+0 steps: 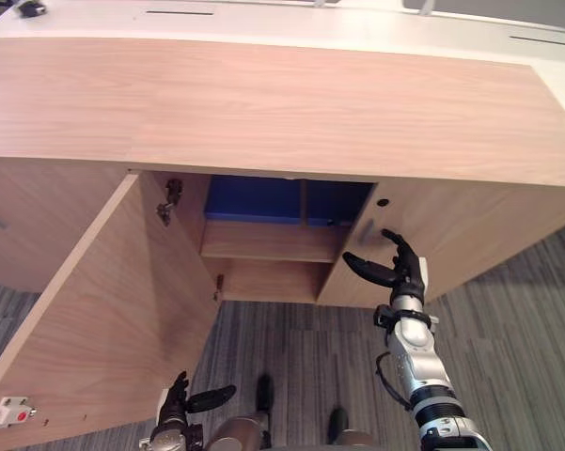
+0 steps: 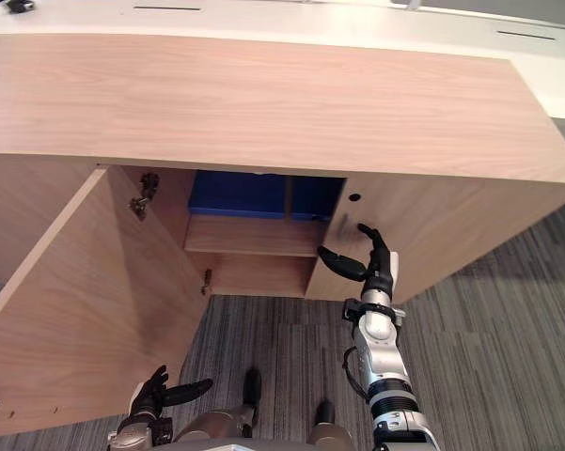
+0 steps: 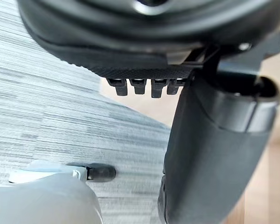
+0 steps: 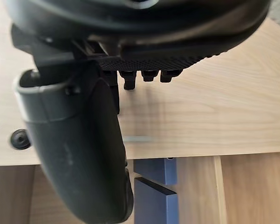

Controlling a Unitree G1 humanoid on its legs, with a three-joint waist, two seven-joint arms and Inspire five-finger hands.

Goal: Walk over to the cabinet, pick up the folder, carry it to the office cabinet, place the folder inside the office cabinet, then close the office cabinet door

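Left hand at the bottom edge, left of centre: fingers loose, thumb spread, nothing held. It is near the free edge of the open door — contact cannot be confirmed.

Right hand, right of centre, is raised before the closed right-hand panel, fingers straight, thumb wide, empty.

Folder is blue and lies in the upper compartment of the office cabinet, above the shelf. It is up and left of the right hand and well apart from both hands. Placement is judged complete.

Folder is judged stiff, light and smooth-faced, best taken by its front edge if it needs re-seating.

Door is judged a rigid wood panel swinging freely on its hinge; no handle is seen on it. Recommended hold: flat fingers on the outer face near the free edge, lower left of frame, where leverage is greatest.
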